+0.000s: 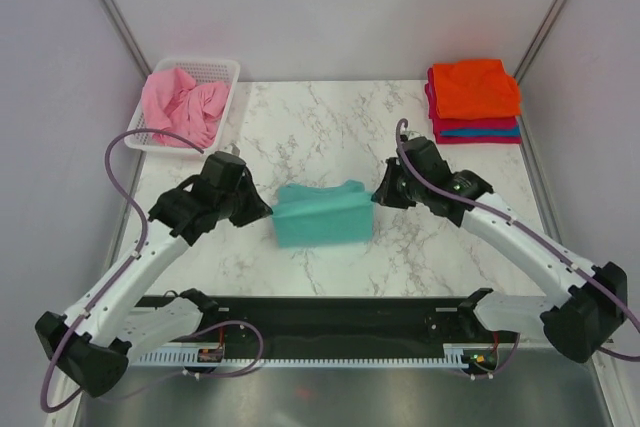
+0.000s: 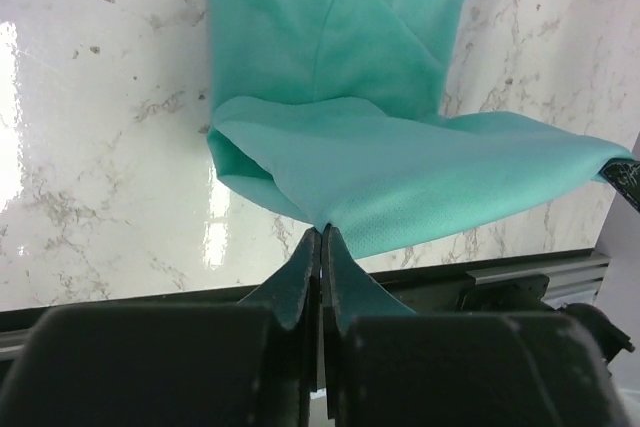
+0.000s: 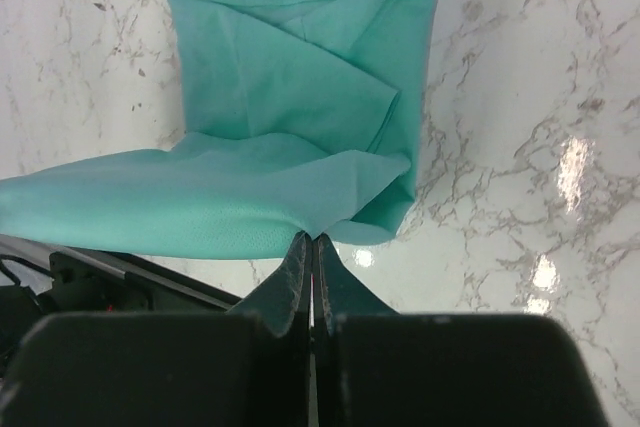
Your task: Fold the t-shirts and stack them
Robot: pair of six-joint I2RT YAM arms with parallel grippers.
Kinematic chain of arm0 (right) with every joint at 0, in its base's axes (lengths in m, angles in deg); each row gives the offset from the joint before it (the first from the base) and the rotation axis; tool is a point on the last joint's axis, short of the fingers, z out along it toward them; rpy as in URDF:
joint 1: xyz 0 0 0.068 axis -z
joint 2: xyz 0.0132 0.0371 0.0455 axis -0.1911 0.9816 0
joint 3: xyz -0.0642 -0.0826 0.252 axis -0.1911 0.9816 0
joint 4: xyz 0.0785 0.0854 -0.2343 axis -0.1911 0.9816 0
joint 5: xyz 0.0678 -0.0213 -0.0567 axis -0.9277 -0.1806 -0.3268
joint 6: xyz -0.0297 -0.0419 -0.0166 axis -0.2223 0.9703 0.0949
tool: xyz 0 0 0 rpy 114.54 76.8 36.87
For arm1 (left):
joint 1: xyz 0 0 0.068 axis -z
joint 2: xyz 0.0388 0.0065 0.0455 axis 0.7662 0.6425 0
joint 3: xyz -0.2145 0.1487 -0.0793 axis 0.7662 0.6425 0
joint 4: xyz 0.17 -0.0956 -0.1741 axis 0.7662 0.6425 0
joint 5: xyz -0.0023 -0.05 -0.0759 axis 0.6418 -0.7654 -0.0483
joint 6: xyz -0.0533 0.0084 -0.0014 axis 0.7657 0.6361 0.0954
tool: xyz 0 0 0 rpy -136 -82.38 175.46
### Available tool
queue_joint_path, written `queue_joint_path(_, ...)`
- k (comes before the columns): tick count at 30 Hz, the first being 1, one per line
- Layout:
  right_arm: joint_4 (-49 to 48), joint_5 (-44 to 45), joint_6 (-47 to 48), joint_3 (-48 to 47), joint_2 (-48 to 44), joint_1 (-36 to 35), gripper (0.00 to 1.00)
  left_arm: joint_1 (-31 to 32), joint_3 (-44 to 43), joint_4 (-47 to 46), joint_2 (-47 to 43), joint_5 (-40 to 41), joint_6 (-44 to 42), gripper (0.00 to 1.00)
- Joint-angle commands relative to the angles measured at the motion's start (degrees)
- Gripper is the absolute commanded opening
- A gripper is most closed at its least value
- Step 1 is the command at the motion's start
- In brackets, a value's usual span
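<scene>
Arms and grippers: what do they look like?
The left arm and right arm have white links, black joints and black bases. The left gripper and right gripper are black, with two flat fingers tapering to thin tips. A purple cable loops beside each arm.

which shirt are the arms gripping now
The teal t-shirt mid-table, pinched at both ends; the pink one lies crumpled in the basket, the stack sits untouched.
</scene>
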Motion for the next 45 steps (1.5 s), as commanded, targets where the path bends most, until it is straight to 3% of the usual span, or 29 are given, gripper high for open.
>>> queue_joint_path(1,-2.8,-0.3,5.2,-4.4,4.3,4.3,0.0,-5.8,-2.0,-1.5,3.7,-3.5,-7.7,0.02)
queue_joint_path(7,-6.0,-5.1,9.4,-10.0,18.5,9.6,0.0,-15.3,-6.0,-7.6,18.4,-9.5,-13.9,0.02)
queue_joint_path(10,-8.3,-7.6,10.9,-13.5,26.4,11.3,0.0,-18.1,-9.4,-10.2,26.3,-11.6,-15.5,0.02)
queue_joint_path(16,-9.5,-10.3,13.1,-23.6,42.1,14.4,0.0,-21.3,-21.7,-11.6,52.4,-15.1,-20.6,0.02)
queue_joint_path(19,-9.6,-11.7,13.6,-27.6,47.9,15.9,0.01,-22.6,-26.7,-10.6,58.6,-17.7,-21.9,0.06)
queue_joint_path(20,-9.5,-12.4,13.6,-28.5,48.9,16.2,0.04,-22.9,-27.2,-10.7,60.8,-19.3,-21.6,0.08)
queue_joint_path(22,-9.6,-14.8,13.9,-30.4,51.3,16.9,0.29,-23.5,-28.9,-10.4,62.3,-20.0,-21.3,0.15)
queue_joint_path(23,-9.6,-15.4,13.9,-31.9,51.9,17.0,0.55,-23.6,-29.6,-10.2,62.5,-19.8,-21.2,0.19)
queue_joint_path(25,-9.6,-16.5,14.8,-33.5,52.4,17.6,0.7,-23.8,-31.5,-8.5,61.7,-19.1,-21.0,0.34)
queue_joint_path(28,-7.1,-15.6,16.5,-38.1,51.1,18.6,0.83,-23.8,-35.5,-5.7,58.8,-17.9,-21.2,0.49)
queue_joint_path(32,-4.5,-13.8,17.1,-39.2,44.7,19.1,0.85,-23.5,-41.7,-2.0,54.5,-17.5,-23.5,0.55)
queue_joint_path(35,-9.3,-16.0,15.0,-30.4,35.7,17.8,0.85,-20.8,-41.3,-1.3,48.1,-14.1,-24.8,0.59)
queue_joint_path(37,-12.4,-16.6,13.8,-20.2,28.6,14.9,0.85,-16.4,-36.8,-1.5,44.8,-12.5,-24.2,0.56)
queue_joint_path(40,-21.9,-18.7,10.3,-7.7,22.3,10.0,0.77,-9.5,-25.8,-6.7,37.9,-12.8,-20.8,0.5)
queue_joint_path(42,-27.8,-23.2,5.7,0.4,20.5,7.8,0.6,-5.3,-15.6,-15.1,32.8,-14.9,-18.4,0.48)
queue_joint_path(45,-41.2,-28.8,-0.2,9.9,20.9,6.7,0.49,-2.3,-3.4,-26.5,29.0,-18.6,-11.8,0.43)
